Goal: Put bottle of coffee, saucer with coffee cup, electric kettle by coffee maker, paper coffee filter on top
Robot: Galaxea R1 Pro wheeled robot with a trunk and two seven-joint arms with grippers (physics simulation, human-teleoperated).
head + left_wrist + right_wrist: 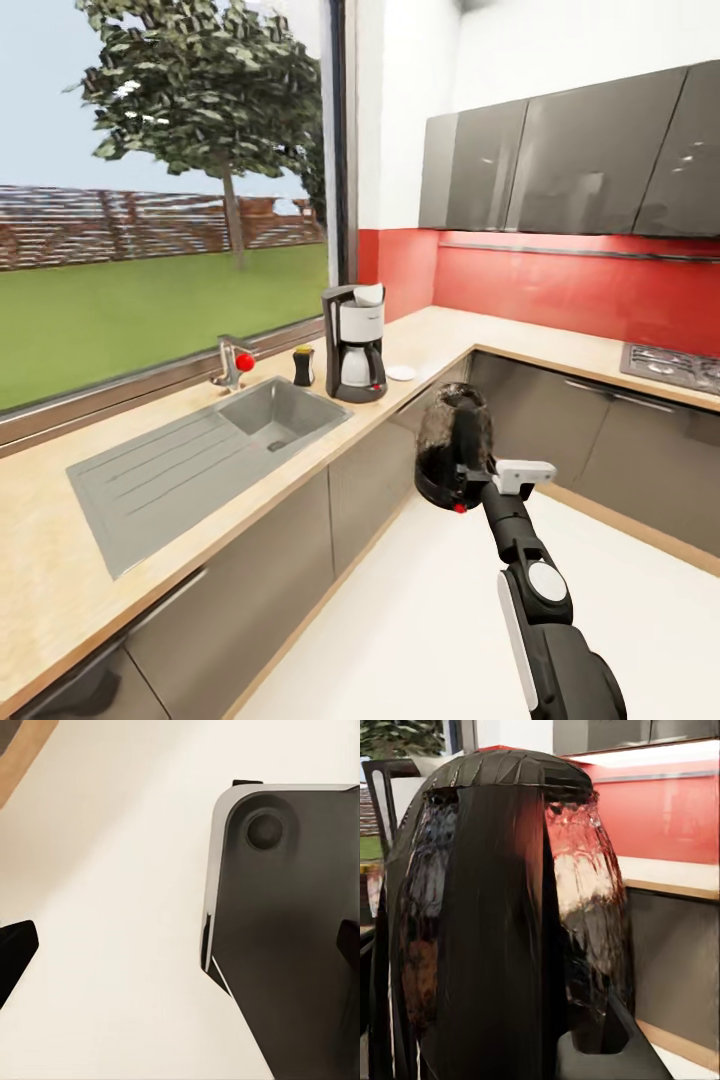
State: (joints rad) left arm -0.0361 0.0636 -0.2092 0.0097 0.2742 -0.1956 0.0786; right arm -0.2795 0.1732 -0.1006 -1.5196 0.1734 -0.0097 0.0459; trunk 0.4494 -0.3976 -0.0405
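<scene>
The coffee maker [355, 345] stands on the kitchen countertop [60, 560] right of the sink, with the white paper coffee filter [368, 294] on its top. The bottle of coffee [303, 366] stands just left of it and the saucer [401, 373] lies just right of it. My right gripper [466, 472] is shut on the handle of the electric kettle [452, 440] [502, 907], held upright in the air over the floor, in front of the counter's corner. My left gripper [180, 949] is open, its fingertips [13, 952] wide apart over the floor. The coffee cup and kitchen shelf are out of view.
A steel sink [270, 415] with a red-knobbed tap [233, 362] is set into the counter. The counter turns a corner to the right, toward a hob [672, 366]. Dark wall cabinets [570, 155] hang above a red backsplash. Pale floor [400, 620] lies before the cabinet fronts.
</scene>
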